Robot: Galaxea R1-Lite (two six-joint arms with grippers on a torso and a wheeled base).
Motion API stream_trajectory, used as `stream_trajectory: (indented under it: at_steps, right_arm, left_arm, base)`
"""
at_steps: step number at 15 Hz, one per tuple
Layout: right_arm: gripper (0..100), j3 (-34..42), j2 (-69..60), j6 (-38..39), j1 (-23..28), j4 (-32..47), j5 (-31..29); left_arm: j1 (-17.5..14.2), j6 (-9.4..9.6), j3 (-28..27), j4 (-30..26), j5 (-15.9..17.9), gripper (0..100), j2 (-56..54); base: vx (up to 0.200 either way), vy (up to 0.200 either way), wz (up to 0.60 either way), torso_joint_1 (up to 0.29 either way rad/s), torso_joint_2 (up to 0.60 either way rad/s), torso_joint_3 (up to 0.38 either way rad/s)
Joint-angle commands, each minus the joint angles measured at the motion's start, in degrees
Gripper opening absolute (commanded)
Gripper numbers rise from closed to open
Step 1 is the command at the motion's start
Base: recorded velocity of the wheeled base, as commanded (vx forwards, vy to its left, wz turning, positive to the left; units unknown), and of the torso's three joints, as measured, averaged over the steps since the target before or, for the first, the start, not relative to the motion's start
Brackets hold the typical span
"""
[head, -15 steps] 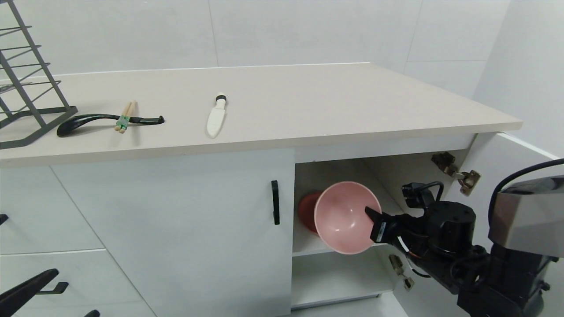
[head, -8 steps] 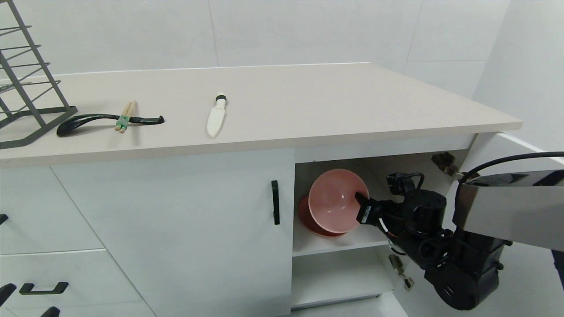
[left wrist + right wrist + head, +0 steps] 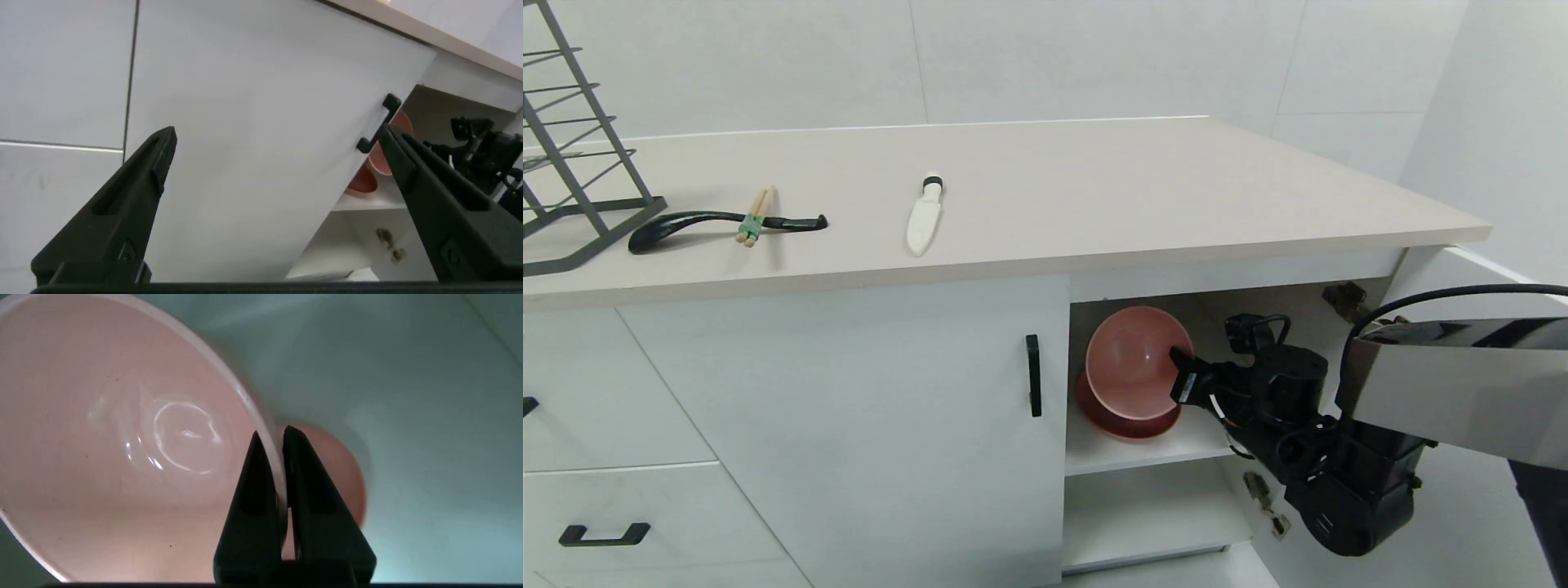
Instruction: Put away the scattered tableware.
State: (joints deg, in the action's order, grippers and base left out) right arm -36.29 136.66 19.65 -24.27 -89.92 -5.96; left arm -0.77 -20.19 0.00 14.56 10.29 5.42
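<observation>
My right gripper is shut on the rim of a pink bowl, holding it tilted inside the open cupboard, just above a red bowl on the upper shelf. In the right wrist view the fingers pinch the pink bowl's rim, with the red bowl behind. On the counter lie a black ladle, wooden chopsticks across it, and a white knife. My left gripper is open, low in front of the shut cupboard door.
A grey wire rack stands at the counter's far left. The shut door has a black handle. The open right door with its hinge flanks my right arm. A lower shelf sits beneath.
My right gripper has carried the pink bowl deeper into the cupboard, over the red bowl. The left gripper has dropped out of the head view.
</observation>
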Motion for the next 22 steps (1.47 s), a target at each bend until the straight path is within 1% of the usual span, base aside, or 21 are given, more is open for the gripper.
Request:
stream_trajectory:
  at_steps: [1, 3, 4, 5, 6, 7, 8, 9, 10, 12, 13, 14, 15, 16, 20, 22]
  right_arm:
    - [0, 0.0, 1.7, 0.2, 0.7, -0.1, 0.0]
    - [0, 0.0, 2.7, 0.0, 0.9, -0.1, 0.0]
    - [0, -0.2, 3.4, -0.1, 0.9, -0.1, 0.0]
    - [0, -0.3, 3.6, -0.2, 0.8, -0.1, 0.0]
    - [0, -0.7, 4.1, -0.6, 0.8, -0.1, 0.0]
    - [0, -1.5, 5.0, -1.7, 0.9, -0.1, 0.0]
    - [0, -1.9, 5.6, -2.7, 1.0, -0.1, 0.0]
    - [0, -1.9, 5.8, -3.2, 1.0, -0.1, 0.0]
    - [0, -2.4, 6.5, -4.0, 1.2, -0.1, 0.0]
    - [0, -3.1, 6.8, -4.1, 1.4, -0.1, 0.1]
    - [0, -3.4, 7.0, -4.1, 1.8, -0.1, 0.1]
    - [0, -4.1, 7.4, -4.2, 2.0, -0.1, 0.2]
    - [0, -4.6, 7.9, -4.2, 2.2, -0.1, 0.2]
    - [0, -5.1, 8.5, -4.2, 2.3, -0.1, 0.4]
    - [0, -5.3, 9.8, -7.1, 2.7, -0.1, 0.7]
    - [0, -5.5, 10.0, -7.3, 2.6, -0.1, 0.9]
  left_arm:
    - [-0.7, 0.15, 0.0, -1.1, -1.3, 100, -2.2]
    - [-0.7, 0.32, 0.0, -1.2, -1.6, 100, -2.2]
    - [-0.7, 1.99, 0.0, -1.3, -1.6, 100, -2.3]
    - [-0.7, 4.54, 0.0, -1.6, -1.6, 100, -2.2]
    - [-0.7, 10.08, 0.0, -3.0, -1.8, 100, -2.3]
    - [-0.7, 16.85, 0.0, -4.9, -2.9, 100, -2.3]
    - [-0.6, 19.66, 0.0, -6.4, -4.0, 100, -2.5]
    - [-0.3, 21.33, 0.0, -7.4, -4.3, 100, -3.1]
    - [0.2, 24.58, 0.0, -11.0, -4.4, 100, -5.0]
    - [0.7, 25.2, 0.0, -11.0, -4.2, 100, -5.3]
    - [0.7, 25.2, 0.0, -12.0, -4.0, 100, -5.3]
    - [0.7, 24.32, -0.2, -15.5, -4.5, 100, -5.3]
    - [0.7, 22.74, 0.0, -14.7, -4.6, 100, -5.3]
    - [0.7, 21.68, 0.0, -14.6, -4.6, 100, -5.3]
    - [0.7, 21.51, 0.0, -14.6, -4.6, 100, -5.3]
    - [0.7, 21.51, 0.0, -14.6, -4.7, 100, -5.3]
  base:
    - [0.0, 0.0, 0.0, 0.0, 0.0, 0.0]
    - [0.0, 0.0, 0.0, 0.0, 0.0, 0.0]
    - [0.0, 0.0, 0.0, 0.0, 0.0, 0.0]
    - [0.0, 0.0, 0.0, 0.0, 0.0, 0.0]
    - [0.0, 0.0, 0.0, 0.0, 0.0, 0.0]
    - [0.0, 0.0, 0.0, 0.0, 0.0, 0.0]
    - [0.0, 0.0, 0.0, 0.0, 0.0, 0.0]
    - [0.0, 0.0, 0.0, 0.0, 0.0, 0.0]
    - [0.0, 0.0, 0.0, 0.0, 0.0, 0.0]
    - [0.0, 0.0, 0.0, 0.0, 0.0, 0.0]
    - [0.0, 0.0, 0.0, 0.0, 0.0, 0.0]
    - [0.0, 0.0, 0.0, 0.0, 0.0, 0.0]
    - [0.0, 0.0, 0.0, 0.0, 0.0, 0.0]
    - [0.0, 0.0, 0.0, 0.0, 0.0, 0.0]
    - [0.0, 0.0, 0.0, 0.0, 0.0, 0.0]
    - [0.0, 0.0, 0.0, 0.0, 0.0, 0.0]
